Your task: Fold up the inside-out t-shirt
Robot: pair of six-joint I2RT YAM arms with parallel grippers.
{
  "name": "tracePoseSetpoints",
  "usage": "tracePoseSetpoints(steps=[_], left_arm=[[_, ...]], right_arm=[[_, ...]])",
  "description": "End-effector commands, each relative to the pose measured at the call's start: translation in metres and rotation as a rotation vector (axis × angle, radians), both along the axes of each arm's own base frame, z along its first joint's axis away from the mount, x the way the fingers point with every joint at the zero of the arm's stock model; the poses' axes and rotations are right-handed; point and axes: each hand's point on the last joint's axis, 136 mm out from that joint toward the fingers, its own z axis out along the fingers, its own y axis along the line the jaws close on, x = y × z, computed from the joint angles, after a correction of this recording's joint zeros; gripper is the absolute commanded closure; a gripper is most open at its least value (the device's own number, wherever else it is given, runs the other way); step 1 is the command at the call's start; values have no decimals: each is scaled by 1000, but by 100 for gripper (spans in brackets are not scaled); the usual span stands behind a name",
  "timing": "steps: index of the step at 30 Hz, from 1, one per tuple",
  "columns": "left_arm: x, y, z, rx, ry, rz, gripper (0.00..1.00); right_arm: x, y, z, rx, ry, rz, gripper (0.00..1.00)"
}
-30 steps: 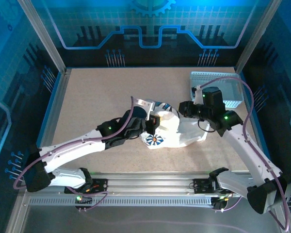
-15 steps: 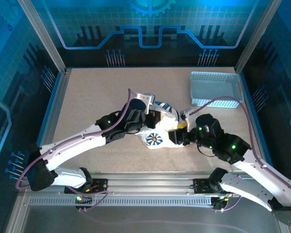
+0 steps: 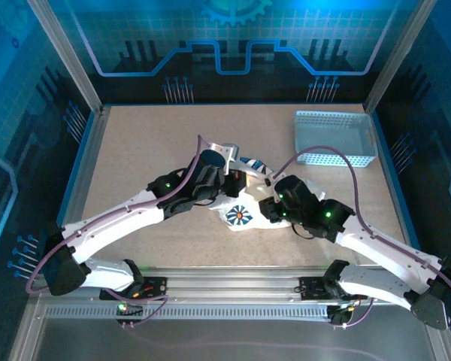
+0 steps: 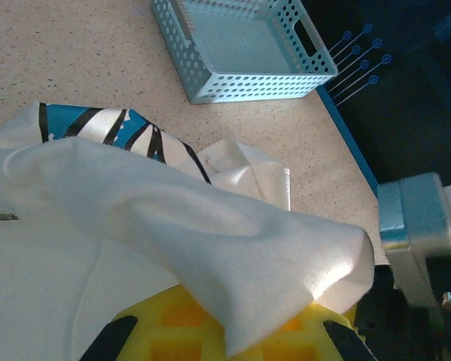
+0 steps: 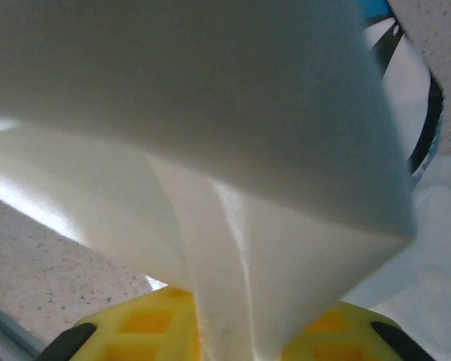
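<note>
Now the right hand (image 3: 268, 201) has moved inward, pinching the t-shirt (image 3: 244, 219); left hand (image 3: 234, 184) stays clenched on it.

place: you're in a lab robot cell
proof: aluminium frame (image 3: 63, 53), blue-lit panels (image 3: 233, 45) beyond left gripper (image 4: 225, 342)

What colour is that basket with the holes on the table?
The basket is light blue with rows of round holes, clearest in the left wrist view.
</note>
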Motion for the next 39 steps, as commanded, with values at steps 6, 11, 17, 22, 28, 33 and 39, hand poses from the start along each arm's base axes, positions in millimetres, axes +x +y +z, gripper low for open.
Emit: tracePoseSetpoints(steps=[6, 11, 17, 22, 28, 33, 39], left_arm=[[18, 31, 14, 62, 23, 69, 100], [26, 49, 20, 114, 27, 85, 100], [25, 37, 18, 31, 77, 36, 100], [22, 20, 4, 22, 124, -6, 100], [15, 5, 0, 18, 127, -55, 100], [9, 0, -5, 16, 138, -92, 100], [16, 0, -32, 69, 162, -125, 100]], right_arm=[[10, -24, 45, -29, -131, 8, 100], [7, -33, 41, -82, -136, 74, 100], [16, -24, 35, -78, -100, 56, 61], [7, 0, 72, 86, -178, 122, 43], [5, 35, 72, 150, -157, 224, 29], [25, 30, 56, 88, -119, 120, 49], [25, 17, 68, 219, -77, 119, 95]])
